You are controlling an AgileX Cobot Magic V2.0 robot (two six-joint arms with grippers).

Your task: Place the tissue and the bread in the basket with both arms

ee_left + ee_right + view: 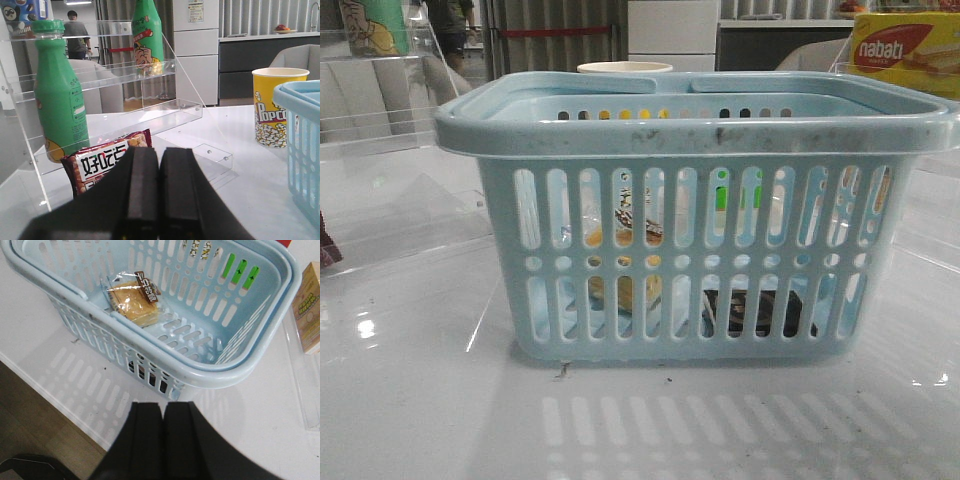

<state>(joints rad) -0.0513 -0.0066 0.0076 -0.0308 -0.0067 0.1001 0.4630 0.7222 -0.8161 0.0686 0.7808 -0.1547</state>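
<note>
With the bread (135, 300) leaning at the basket (695, 135) wall's ten o'clock and the tissue (757, 312) lying low at five o'clock, both inside, each arm's jaws sit pressed together and empty, apparently because the job looks done.

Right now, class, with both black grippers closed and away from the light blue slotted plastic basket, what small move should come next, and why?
Probably none beyond staying retracted. The wrapped golden bread and the dark flat tissue pack both lie inside the light blue slotted basket. The left gripper and right gripper are shut on nothing, outside it.
</note>
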